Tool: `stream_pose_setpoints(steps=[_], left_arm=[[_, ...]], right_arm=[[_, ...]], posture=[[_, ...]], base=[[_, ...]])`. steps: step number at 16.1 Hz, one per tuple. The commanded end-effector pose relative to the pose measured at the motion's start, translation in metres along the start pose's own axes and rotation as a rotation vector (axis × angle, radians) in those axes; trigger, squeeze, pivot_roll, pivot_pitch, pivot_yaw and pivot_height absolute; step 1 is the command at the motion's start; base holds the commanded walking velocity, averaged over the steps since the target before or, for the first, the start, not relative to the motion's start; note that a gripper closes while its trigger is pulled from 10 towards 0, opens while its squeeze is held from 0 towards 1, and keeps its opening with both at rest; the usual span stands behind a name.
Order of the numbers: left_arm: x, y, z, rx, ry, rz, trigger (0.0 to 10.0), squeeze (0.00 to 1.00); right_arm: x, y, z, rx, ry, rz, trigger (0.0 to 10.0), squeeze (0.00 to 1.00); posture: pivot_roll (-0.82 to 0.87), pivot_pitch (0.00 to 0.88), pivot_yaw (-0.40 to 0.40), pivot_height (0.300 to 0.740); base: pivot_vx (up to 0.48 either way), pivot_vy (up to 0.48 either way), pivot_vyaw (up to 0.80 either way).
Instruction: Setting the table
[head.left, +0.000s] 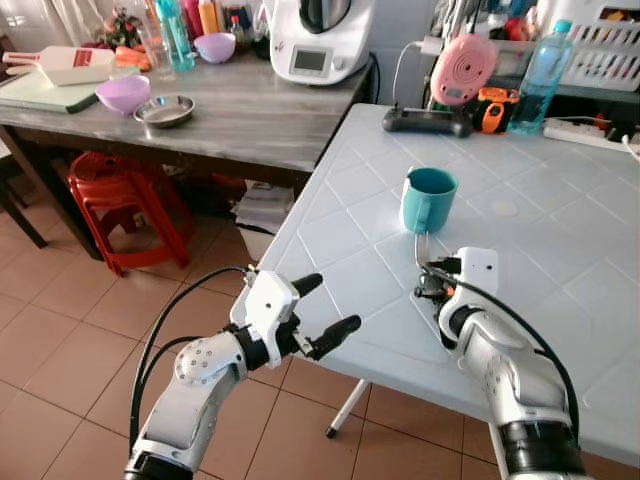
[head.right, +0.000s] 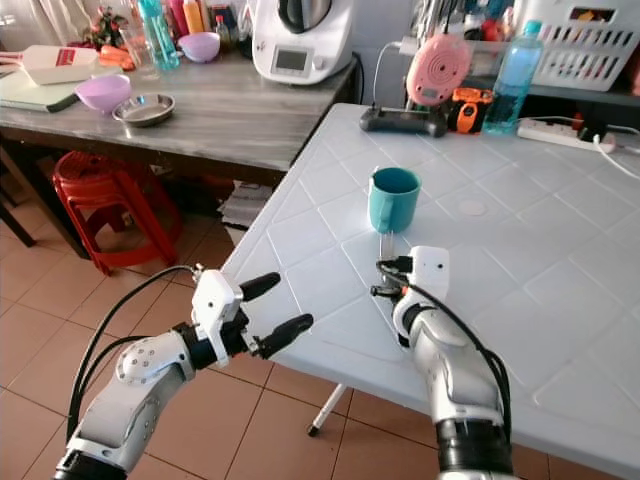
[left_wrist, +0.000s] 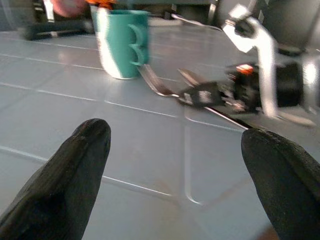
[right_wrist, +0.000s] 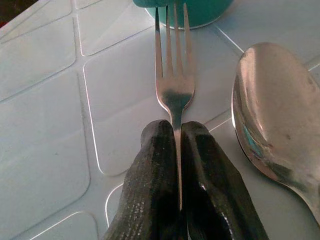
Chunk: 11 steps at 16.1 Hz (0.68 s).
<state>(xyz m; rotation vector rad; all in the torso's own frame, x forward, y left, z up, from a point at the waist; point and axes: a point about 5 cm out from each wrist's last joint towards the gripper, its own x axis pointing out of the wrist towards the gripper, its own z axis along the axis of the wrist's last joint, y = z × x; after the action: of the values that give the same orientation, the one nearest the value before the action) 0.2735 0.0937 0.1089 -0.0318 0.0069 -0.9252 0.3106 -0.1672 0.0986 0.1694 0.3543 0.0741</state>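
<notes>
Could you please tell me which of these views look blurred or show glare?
Left wrist view: the teal ceramic mug and right hand are smeared. Right wrist view: sharp silver metal fork, bright sheen on the silver spoon. Eye views: crisp, evenly lit.

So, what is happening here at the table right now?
The robot is setting the white table. Its right gripper is shut on a fork, holding it by the neck with the tines pointing at the teal mug. A spoon lies on the table beside the fork. The left gripper is open and hovers at the table's near edge, holding nothing.
</notes>
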Motion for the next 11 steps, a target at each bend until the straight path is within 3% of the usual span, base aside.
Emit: stream_pose_setpoints(steps=[1, 3, 11], left_arm=[[-0.001, 0.023, 0.008, -0.006, -0.039, 0.152, 10.0, 0.0], [-0.001, 0.036, 0.012, -0.032, -0.062, 0.254, 10.0, 0.0], [0.002, 0.039, 0.011, -0.019, -0.056, 0.273, 10.0, 0.0]], right_arm=[[-0.006, 0.008, 0.005, 0.032, -0.051, -0.009, 0.0, 0.0], [-0.012, 0.012, 0.013, 0.077, -0.109, -0.025, 0.0, 0.0], [-0.017, 0.025, 0.01, 0.106, -0.099, -0.008, 0.0, 0.0]], posture=[[-0.03, 0.053, 0.057, 0.74], [-0.03, 0.051, 0.057, 0.74], [-0.03, 0.041, 0.052, 0.74]], base=[[0.0, 0.0, 0.0], [0.0, 0.0, 0.0], [0.0, 0.0, 0.0]])
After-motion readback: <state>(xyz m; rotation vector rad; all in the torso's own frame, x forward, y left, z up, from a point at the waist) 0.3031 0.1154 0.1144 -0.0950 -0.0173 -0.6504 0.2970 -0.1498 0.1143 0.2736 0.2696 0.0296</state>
